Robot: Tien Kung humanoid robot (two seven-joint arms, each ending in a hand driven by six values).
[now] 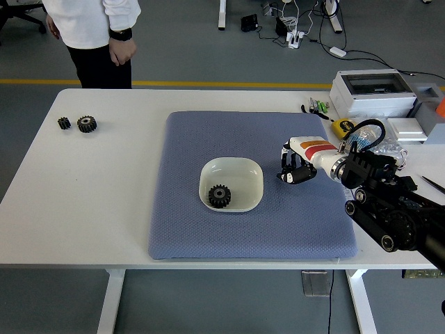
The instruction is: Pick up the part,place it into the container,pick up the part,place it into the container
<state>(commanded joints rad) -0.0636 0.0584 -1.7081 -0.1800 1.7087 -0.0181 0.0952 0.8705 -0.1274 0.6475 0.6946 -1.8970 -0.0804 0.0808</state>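
Observation:
A black gear (220,195) lies inside the cream bowl (245,172) at the middle of the blue mat (208,139). Two more black gears, a small one (64,123) and a larger one (87,124), sit on the white table at the far left. My right hand (294,172), white-backed with an orange stripe, hovers over the mat just right of the bowl. Its dark underside hides whether it holds anything. My left arm is out of view.
A person in a white top (90,21) stands at the table's far left corner, hands off the table. A white box (374,90), a yellow tape measure (343,127), cables and small tools crowd the right side of the table.

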